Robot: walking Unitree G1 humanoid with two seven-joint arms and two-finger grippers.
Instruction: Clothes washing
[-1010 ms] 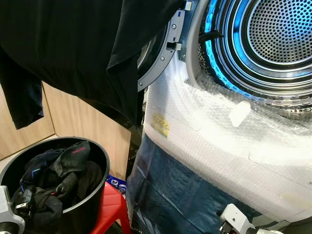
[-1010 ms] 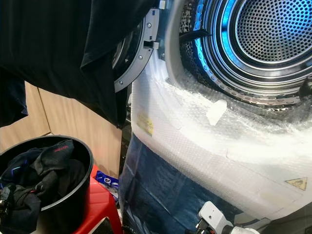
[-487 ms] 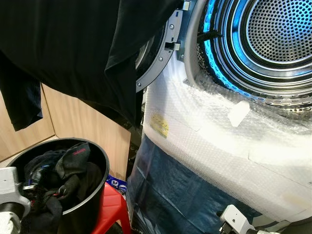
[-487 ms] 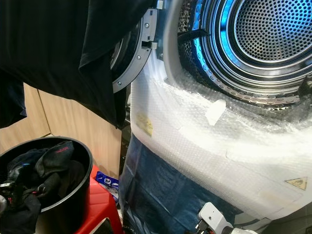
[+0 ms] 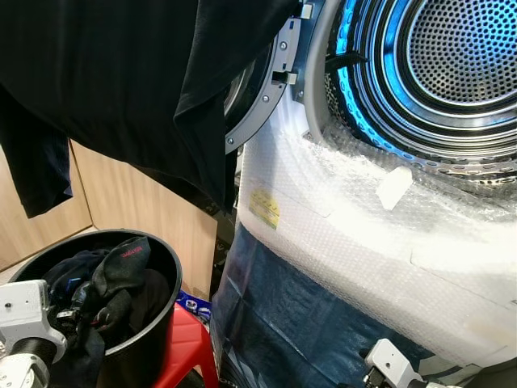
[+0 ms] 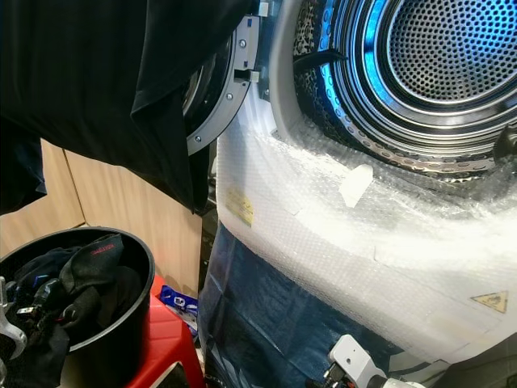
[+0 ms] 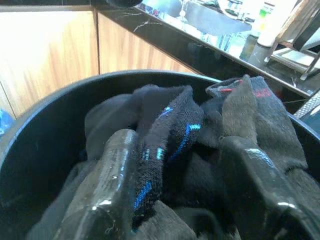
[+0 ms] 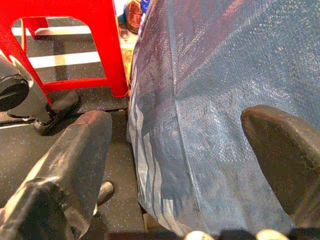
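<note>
— Where are your jaws right now?

— My left gripper is down inside the black bucket, its two black fingers spread among the dark clothes. A dark sock with blue flecks lies between them, draped against one finger; I cannot tell whether it is truly pinched, since the jaws stand apart. From my head I see the silver wrist at the bucket's near rim.

— And the bucket itself?

— It stands on a red stool, just beside the washing machine, lower than its door opening. The heap in it is mostly black, with one piece showing small red lettering on top.

— What about the machine?

— The washing machine drum is open and lit blue, perforated steel at the back. Its front is wrapped in white bubble wrap with blue plastic sheeting below. A black garment hangs over the open door, above the bucket, covering most of it.

— Your other arm?

— My right gripper hangs low by the blue sheeting at the foot of the machine, jaws spread wide and holding nothing. Past them I see the floor and the legs of the red stool.
</note>
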